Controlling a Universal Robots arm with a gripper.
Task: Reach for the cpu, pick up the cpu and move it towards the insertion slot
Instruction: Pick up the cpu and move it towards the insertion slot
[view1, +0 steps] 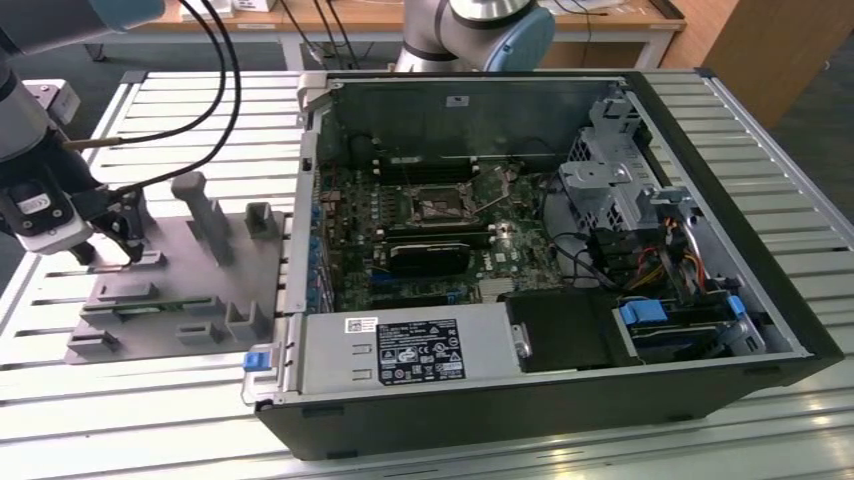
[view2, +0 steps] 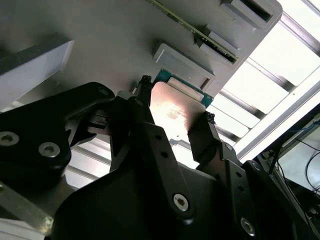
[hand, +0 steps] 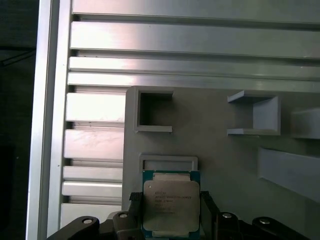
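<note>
Jaws clamp the cpu (hand: 171, 202) at the grey plate (hand: 220, 150) on the slatted metal table (hand: 200, 45).

A computer case (view1: 534, 420) lies open on the slatted table (view1: 160, 400). Just beside it, on the exterior view's left, lies a plate with upright posts (view1: 200, 290). The gripper (view1: 120, 240) stands over that plate's far left corner. In both wrist views the cpu (hand: 171, 202) (view2: 175, 112) sits between the gripper's fingers (hand: 135, 202) (view2: 142, 100), one against each opposite edge, just beside a low frame (hand: 170, 162) on the plate. Whether the cpu rests on the plate I cannot tell. Inside the case, the insertion slot (view1: 438, 208) sits on the motherboard (view1: 400, 235), behind a long card (view1: 427, 255) and well apart from the cpu. The power supply (view1: 400, 352) fills the left part of the case's near side.
</note>
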